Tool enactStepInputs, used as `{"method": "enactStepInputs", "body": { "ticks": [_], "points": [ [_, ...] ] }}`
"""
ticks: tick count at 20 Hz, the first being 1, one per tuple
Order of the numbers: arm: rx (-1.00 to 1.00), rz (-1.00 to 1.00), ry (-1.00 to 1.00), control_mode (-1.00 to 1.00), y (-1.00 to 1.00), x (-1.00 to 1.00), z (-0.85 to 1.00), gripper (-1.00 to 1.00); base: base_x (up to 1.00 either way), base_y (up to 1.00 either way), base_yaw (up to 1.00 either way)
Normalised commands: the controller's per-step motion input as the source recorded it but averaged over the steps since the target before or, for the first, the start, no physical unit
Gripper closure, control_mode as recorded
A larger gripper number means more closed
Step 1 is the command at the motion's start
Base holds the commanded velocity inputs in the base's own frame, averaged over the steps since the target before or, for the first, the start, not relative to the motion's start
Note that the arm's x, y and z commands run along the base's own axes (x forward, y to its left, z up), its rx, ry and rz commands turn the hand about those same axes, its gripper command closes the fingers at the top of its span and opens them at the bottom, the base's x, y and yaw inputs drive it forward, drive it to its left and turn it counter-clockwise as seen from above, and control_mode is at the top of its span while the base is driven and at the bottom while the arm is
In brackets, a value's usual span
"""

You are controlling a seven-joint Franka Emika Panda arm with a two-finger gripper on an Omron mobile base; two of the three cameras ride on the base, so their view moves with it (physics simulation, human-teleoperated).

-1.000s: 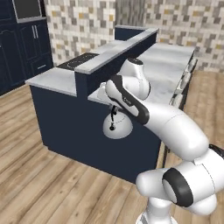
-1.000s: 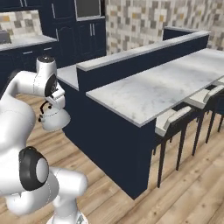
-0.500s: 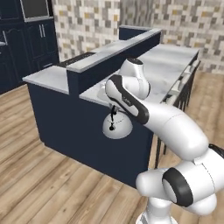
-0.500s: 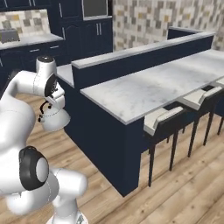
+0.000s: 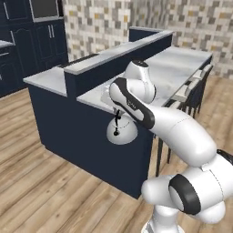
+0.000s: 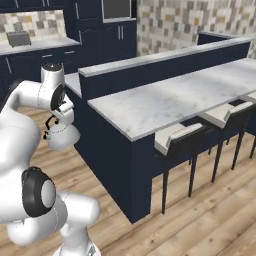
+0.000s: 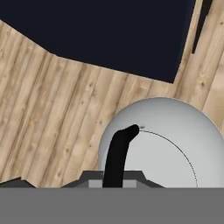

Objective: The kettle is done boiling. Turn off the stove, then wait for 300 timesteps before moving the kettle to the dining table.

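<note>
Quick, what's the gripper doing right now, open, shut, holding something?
Gripper: shut on the thin black arched handle of the small silver-grey dome-shaped kettle, which hangs beside the dark navy base of the marble dining table.

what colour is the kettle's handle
Black: a thin arched handle on the squat silver-grey dome kettle, clearest in the hand view.

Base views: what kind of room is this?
A rendered home kitchen, most likely: a marble-topped dining table with stools, navy cabinets and a mosaic tile wall.
</note>
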Motion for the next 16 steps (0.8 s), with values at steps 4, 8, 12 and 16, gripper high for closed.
{"method": "enactStepInputs", "body": {
  "ticks": [4, 8, 12, 16],
  "points": [
    [0.0, 0.0, 0.0, 1.0, 0.0, 0.0, 0.0, 1.0, 0.02, -0.61, 0.17],
    [0.0, 0.0, 0.0, 1.0, 0.0, 0.0, 0.0, 1.0, 0.11, -0.54, 0.16],
    [0.0, 0.0, 0.0, 1.0, 0.0, 0.0, 0.0, 1.0, 0.27, -0.48, 0.14],
    [0.0, 0.0, 0.0, 1.0, 0.0, 0.0, 0.0, 1.0, 0.31, -0.44, 0.14]
  ]
}}
